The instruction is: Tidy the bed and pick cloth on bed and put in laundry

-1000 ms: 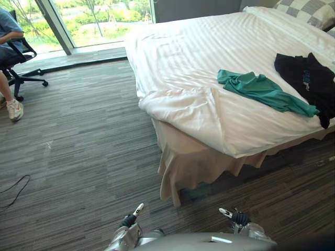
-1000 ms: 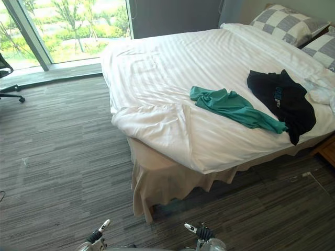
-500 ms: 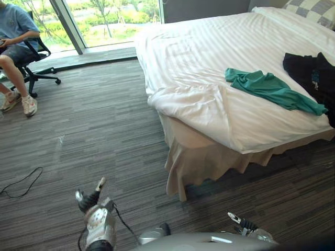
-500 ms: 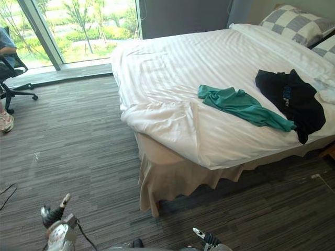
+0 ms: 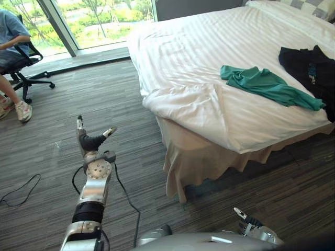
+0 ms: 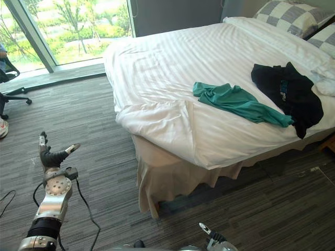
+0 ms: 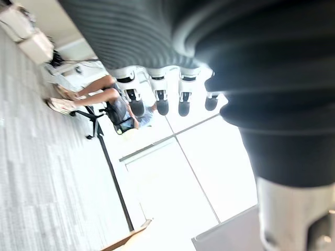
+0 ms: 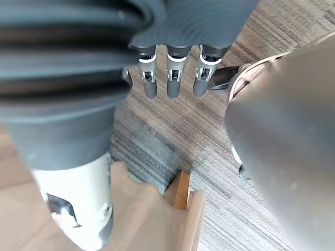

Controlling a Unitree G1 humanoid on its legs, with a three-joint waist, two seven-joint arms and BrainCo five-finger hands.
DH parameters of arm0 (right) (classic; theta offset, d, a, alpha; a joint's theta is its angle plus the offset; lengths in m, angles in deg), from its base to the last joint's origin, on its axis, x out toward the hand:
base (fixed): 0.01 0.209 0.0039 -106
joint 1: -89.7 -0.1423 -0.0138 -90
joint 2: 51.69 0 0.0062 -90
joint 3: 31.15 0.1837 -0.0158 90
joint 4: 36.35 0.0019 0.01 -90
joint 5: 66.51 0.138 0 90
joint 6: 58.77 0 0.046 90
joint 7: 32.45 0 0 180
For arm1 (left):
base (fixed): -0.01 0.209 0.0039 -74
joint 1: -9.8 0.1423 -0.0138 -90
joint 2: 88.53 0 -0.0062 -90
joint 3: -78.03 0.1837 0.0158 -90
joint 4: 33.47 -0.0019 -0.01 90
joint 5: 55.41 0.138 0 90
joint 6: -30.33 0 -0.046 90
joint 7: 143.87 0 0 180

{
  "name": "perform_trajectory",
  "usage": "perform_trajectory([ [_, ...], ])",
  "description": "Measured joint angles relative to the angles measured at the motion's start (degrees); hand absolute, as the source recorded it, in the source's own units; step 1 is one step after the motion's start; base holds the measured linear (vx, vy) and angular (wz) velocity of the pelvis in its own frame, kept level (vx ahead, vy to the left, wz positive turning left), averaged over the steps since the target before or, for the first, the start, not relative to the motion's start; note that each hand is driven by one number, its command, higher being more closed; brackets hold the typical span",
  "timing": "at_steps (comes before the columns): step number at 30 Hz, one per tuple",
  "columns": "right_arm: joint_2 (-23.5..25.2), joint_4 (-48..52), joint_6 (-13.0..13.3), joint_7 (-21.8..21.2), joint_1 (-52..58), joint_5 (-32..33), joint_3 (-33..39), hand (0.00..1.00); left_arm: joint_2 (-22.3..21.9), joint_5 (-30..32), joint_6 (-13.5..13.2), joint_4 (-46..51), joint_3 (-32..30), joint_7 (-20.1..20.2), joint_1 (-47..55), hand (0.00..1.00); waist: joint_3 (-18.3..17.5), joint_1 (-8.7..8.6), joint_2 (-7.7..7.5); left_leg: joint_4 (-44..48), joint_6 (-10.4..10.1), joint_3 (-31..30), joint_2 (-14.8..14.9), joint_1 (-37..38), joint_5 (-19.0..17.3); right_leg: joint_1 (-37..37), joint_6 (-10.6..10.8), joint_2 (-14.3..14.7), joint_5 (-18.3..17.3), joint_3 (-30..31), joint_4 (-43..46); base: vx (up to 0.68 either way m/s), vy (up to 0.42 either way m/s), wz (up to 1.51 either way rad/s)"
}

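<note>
A green cloth (image 5: pixel 267 86) lies crumpled on the white bed (image 5: pixel 209 63) near its right side. A black garment (image 5: pixel 311 70) lies beyond it at the right edge. The duvet corner (image 5: pixel 183 107) at the bed's near end is rumpled. My left hand (image 5: pixel 89 141) is raised over the carpet, well left of the bed, its fingers (image 7: pixel 162 102) straight and holding nothing. Low at the bottom right my right hand (image 5: pixel 246 222) hangs over the floor, its fingers (image 8: pixel 170 78) relaxed and empty.
A person sits on a black office chair (image 5: pixel 23 65) at the far left by the window (image 5: pixel 94 21). Checked pillows (image 6: pixel 288 15) lie at the head of the bed. A beige bed skirt (image 5: pixel 204 162) hangs at the near corner. A wooden piece (image 8: pixel 180 191) stands on the floor near my right hand.
My left arm has risen and stretched forward over the carpet, its hand now much higher in the view. The camera has shifted slightly. The cloths on the bed lie as before.
</note>
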Motion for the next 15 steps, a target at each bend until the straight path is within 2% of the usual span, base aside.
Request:
perform_trajectory([
  [4,-0.33,1.5,-1.29,0.09,0.3,-0.08,1.39,0.0,1.88,2.26,0.34,-1.41,2.43,0.6,-5.28,0.0,1.29,-0.3,0.89,0.04,0.19,2.45,0.27,-0.46,0.13,-3.28,-0.49,-0.48,-0.85,2.81,3.27,-0.06,0.04,-0.29],
  [6,-0.57,1.56,-2.23,0.23,0.55,-0.5,1.96,0.0,4.47,1.21,1.98,-2.27,3.3,2.27,-10.42,0.0,1.62,-1.16,1.03,0.93,0.31,3.12,0.26,-1.06,0.0,-5.34,-0.16,-1.37,-2.12,4.61,6.84,-0.05,0.029,-0.21],
  [8,-0.6,1.55,-3.35,0.75,0.99,-2.35,2.4,0.0,5.06,1.29,4.74,-2.3,4.51,3.5,-15.74,0.0,1.93,-1.98,1.34,3.2,0.55,4.49,0.28,-2.42,-0.81,-8.12,0.03,-2.72,-3.76,6.46,10.96,-0.06,0.025,-0.28],
  [11,-0.33,1.67,-3.7,1.78,0.4,-3.41,2.41,0.0,4.99,2.64,9.03,-2.84,10.89,3.76,-22.1,0.0,3.07,-3.2,2.09,6.83,0.81,6.49,0.47,-6.43,-2.36,-13.32,0.14,-3.94,-5.18,8.6,15.59,-0.08,0.007,-0.26],
  [13,-0.12,3.49,-3.14,1.85,-0.55,-3.39,1.79,0.0,4.73,2.9,10.99,-3.18,13.77,3.33,-26.05,0.0,5.0,-3.49,1.85,9.57,0.36,8.31,1.14,-9.42,-3.89,-17.48,0.12,-4.36,-5.84,10.37,18.32,-0.11,-0.023,-0.35],
  [15,0.15,6.01,-2.23,2.05,-1.61,-2.73,0.83,0.0,3.97,4.49,13.39,-3.4,16.32,1.42,-31.6,0.0,7.45,-3.95,1.23,15.66,0.45,10.77,3.31,-14.53,-6.4,-22.34,-0.24,-4.41,-6.19,11.8,21.05,-0.06,-0.051,-0.3],
])
